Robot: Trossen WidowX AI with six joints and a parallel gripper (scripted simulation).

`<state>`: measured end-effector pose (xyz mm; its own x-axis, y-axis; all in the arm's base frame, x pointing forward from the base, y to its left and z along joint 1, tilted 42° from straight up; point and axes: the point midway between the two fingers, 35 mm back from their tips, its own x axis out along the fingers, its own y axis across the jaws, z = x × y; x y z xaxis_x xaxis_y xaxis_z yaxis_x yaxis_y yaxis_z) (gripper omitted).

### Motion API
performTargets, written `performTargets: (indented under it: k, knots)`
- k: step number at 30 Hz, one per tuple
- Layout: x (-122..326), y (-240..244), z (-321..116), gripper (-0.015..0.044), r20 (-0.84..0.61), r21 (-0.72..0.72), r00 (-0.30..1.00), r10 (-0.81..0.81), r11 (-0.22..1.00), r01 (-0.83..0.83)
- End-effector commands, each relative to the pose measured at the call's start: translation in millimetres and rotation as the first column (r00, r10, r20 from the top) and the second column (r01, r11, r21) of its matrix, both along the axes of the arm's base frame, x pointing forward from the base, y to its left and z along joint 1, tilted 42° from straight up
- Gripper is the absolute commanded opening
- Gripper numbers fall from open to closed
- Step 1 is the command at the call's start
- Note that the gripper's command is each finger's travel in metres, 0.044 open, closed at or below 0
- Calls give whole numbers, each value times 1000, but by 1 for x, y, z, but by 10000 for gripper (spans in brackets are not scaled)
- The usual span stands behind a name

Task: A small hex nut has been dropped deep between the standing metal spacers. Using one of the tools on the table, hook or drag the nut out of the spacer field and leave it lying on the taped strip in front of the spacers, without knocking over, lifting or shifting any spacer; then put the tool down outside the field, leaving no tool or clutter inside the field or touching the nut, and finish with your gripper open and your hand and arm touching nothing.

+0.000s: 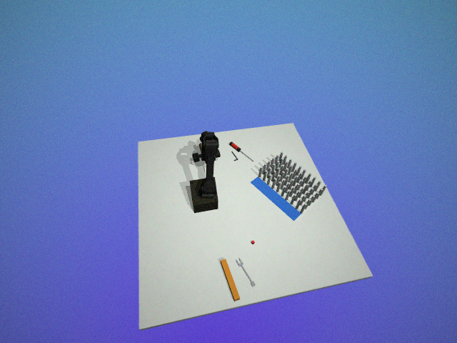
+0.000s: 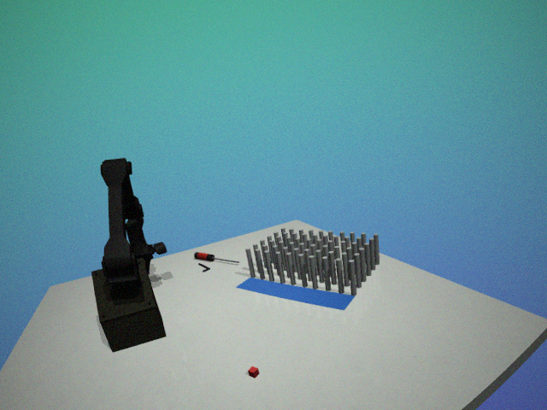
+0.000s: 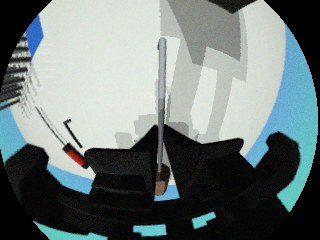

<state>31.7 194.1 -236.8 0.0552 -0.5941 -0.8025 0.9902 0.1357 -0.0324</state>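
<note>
My gripper (image 3: 159, 127) is shut on the thin grey rod of a tool (image 3: 161, 82) with a brown handle. In the wrist view the rod runs away from the fingers to a small bent tip, and the handle sits behind them. The rod's shadow lies close beside it; its height above the table is unclear. The fingers are mostly hidden by the arm in the top and exterior views. The grey metal spacers (image 1: 322, 191) (image 2: 352, 278) stand upright in a dense field. The blue taped strip (image 1: 276, 199) (image 2: 296, 295) (image 3: 35, 37) lies along its front. The nut cannot be made out.
A red-handled screwdriver (image 1: 234, 146) (image 2: 203, 256) (image 3: 76, 157) and a black hex key (image 1: 235, 159) (image 2: 204, 266) (image 3: 74, 135) lie between the arm and the spacers. A red cube (image 1: 253, 241) (image 2: 253, 371), a grey forked tool (image 1: 246, 273) and an orange bar (image 1: 230, 280) lie toward the near edge.
</note>
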Motion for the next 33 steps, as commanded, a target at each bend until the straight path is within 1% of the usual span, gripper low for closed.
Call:
performTargets:
  k: [1, 8, 16, 24, 33]
  knots:
    - [-4, 2, 1, 0, -75, 2, 993, 97, 995, -97]
    - [-9, 3, 0, 0, -214, 17, 934, 286, 957, -289]
    - [-16, 4, 0, 0, -363, 66, 800, 478, 869, -490]
    - [-22, 4, 0, 0, -487, 146, 605, 631, 741, -655]
    - [-29, 4, 0, 0, -587, 265, 331, 739, 561, -784]
